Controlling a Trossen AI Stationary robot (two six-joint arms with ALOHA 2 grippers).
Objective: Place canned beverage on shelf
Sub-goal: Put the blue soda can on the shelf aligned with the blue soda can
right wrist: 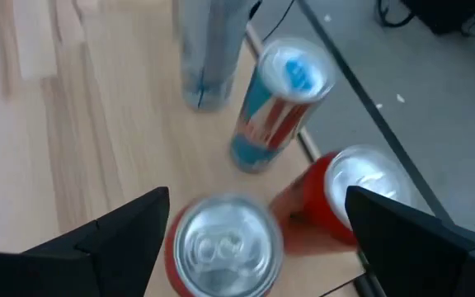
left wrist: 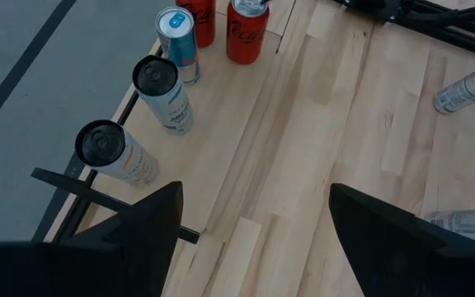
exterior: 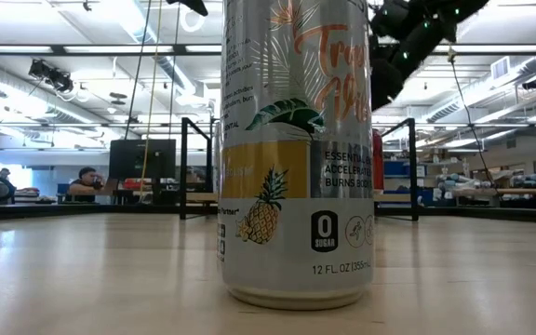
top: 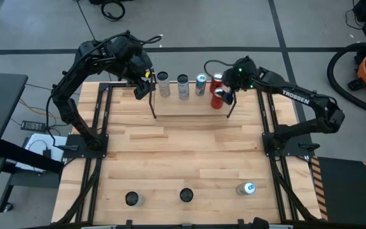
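**Cans in a Row on the Shelf**

My left gripper (top: pixel 146 89) hung over the left end of the shelf (top: pixel 189 109), at the far side of the table (top: pixel 183 152). Its fingers were spread apart and held nothing.

The shelf ran long ways from left to right. On its wood board stood a row of cans, all straight up with their tops to the ceiling. First came a pale can with a dark top (top: pixel 163 83), then another one like it (top: pixel 182 86). Next was a blue and silver can (top: pixel 201 84), then a red can at the back (top: pixel 216 81).

Just in front of that one stood another red can (top: pixel 217 97). My right gripper (top: pixel 224 95) was right over it. In my right wrist view, my two dark fingers stood wide on each side of its silver top (right wrist: pixel 221 246). They were let go and did not squeeze it. The back red can (right wrist: pixel 349 194) and the blue can (right wrist: pixel 275 103) stood very close by, so there was little room there.

On the near side of the table, well apart from the shelf, were three more cans. Two stood up (top: pixel 132 199), (top: pixel 186 194). One stood up too, at the right (top: pixel 245 189). The middle one filled the low view (exterior: pixel 296 154), with a pineapple picture on it.
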